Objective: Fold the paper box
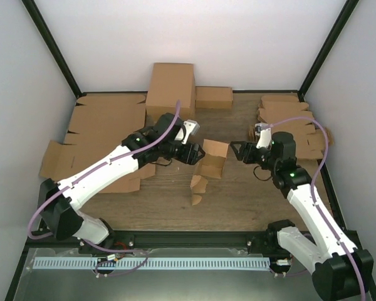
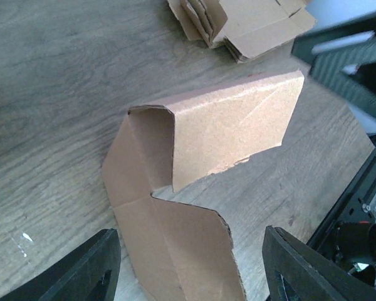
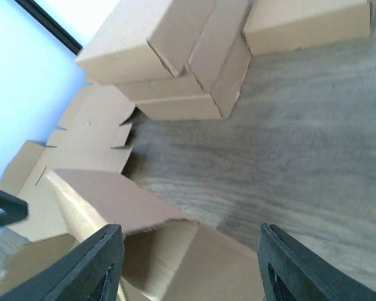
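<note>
Left gripper (image 1: pixel 196 153) is spread wide with nothing held, just beside the paper box (image 1: pixel 213 164); on my left wrist view its fingers (image 2: pixel 81 273) flank the half-folded blank. Right gripper (image 1: pixel 236 151) is wide and empty too, close on the box's other side. I see the box mid-table (image 1: pixel 244 199), partly raised, between both grippers

The paper box (image 1: pixel 212 162) is plain brown (unprinted), the table (image 1: pixel 250 194) grey-brown wood grain.
</note>
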Controlling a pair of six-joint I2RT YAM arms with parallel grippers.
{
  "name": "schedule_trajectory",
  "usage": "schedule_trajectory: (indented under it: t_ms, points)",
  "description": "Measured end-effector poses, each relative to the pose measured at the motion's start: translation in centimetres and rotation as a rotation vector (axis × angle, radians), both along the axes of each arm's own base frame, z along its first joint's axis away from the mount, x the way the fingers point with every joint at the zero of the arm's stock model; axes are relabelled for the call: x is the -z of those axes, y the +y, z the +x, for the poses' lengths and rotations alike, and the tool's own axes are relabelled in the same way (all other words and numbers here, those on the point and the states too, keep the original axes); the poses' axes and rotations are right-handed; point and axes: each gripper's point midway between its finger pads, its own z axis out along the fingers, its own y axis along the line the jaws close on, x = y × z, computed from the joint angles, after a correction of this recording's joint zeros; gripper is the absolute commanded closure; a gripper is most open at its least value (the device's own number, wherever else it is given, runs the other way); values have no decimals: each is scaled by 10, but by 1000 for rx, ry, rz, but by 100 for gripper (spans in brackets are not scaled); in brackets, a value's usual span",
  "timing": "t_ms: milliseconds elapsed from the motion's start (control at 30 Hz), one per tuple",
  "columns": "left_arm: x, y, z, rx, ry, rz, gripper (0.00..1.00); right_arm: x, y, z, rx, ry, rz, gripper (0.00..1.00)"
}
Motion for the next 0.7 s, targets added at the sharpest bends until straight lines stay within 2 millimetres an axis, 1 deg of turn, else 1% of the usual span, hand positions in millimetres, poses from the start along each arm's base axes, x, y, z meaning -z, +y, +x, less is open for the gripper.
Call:
schedule_trajectory:
  t_ms: [133, 200, 300, 400, 500, 600, 667, 700]
  points:
    - [3, -5, -6, 8, 21, 7, 45, -32, 0, 4, -16, -92, -30, 39]
    - [4, -10, -10, 23, 29, 13, 46, -47, 3, 7, -43, -141, -54, 40]
    - [5, -17, -17, 42, 35, 26, 49, -58, 14, 9, -108, -212, -112, 41]
    - [8, -20, -18, 39, 29, 51, 54, -59, 36, 2, -217, -280, -188, 42]
    - [15, -14, -14, 7, 25, 97, 58, -53, 53, -4, -312, -338, -265, 42]
    - [20, -8, -10, -20, 21, 135, 64, -41, 61, -1, -358, -356, -344, 43]
    - [21, -6, -10, -29, 21, 144, 70, -33, 62, 4, -370, -354, -394, 45]
    - [21, -5, -10, -30, 21, 148, 75, -29, 62, 7, -372, -352, -416, 47]
